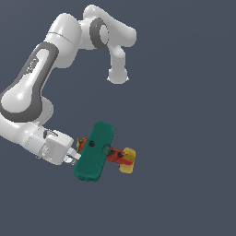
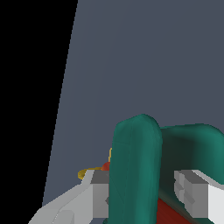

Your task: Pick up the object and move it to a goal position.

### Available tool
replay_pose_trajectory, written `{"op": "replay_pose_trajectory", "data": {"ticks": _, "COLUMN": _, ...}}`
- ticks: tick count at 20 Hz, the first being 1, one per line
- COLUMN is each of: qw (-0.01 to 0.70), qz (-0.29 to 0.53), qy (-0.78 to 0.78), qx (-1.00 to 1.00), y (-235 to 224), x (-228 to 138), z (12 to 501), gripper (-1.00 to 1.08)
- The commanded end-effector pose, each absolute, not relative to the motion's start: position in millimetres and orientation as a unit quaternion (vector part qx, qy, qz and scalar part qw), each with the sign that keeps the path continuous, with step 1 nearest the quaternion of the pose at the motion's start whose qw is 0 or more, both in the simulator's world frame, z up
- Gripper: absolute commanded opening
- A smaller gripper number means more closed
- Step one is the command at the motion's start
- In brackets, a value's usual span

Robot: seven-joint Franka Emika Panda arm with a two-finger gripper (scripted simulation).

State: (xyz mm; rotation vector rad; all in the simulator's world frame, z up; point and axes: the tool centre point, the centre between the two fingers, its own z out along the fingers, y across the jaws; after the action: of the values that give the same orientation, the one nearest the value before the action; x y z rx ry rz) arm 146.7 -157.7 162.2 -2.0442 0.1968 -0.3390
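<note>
The fingers point(image 2: 144, 197) sit one on each side of a teal wing of the biplane point(image 1: 97, 152), and in the wrist view a gap shows between the right pad and that wing, so they are not clamped on it. The red body and yellow propeller point(image 2: 89, 172) show just beyond one finger point(image 2: 98, 197), while the second wing rises behind the other finger point(image 2: 192, 197). In the exterior view the plane lies at the fingertips, its yellow tail point(image 1: 127, 161) pointing away from the hand; whether it rests on the tabletop point(image 1: 184, 193) or is already lifted I cannot tell, since no shadow or contact shows. No goal marker is visible. To carry it well, keep the squeeze steady, since the wing is smooth and rounded and the tail's weight sits far from the pads, which could twist the plane in the grip. Move slowly, avoid sudden wrist turns, and keep the wing flat between the pads.
</note>
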Motion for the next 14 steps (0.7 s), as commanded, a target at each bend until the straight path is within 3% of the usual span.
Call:
{"op": "replay_pose_trajectory", "data": {"ticks": 1, "qw": 0.507, "qz": -0.145, "qy": 0.083, "qx": -0.846, "y": -163, "x": 147, "z": 161, "gripper": 0.28}}
{"op": "replay_pose_trajectory", "data": {"ticks": 14, "qw": 0.528, "qz": -0.143, "qy": 0.086, "qx": -0.833, "y": -155, "x": 147, "z": 152, "gripper": 0.28}}
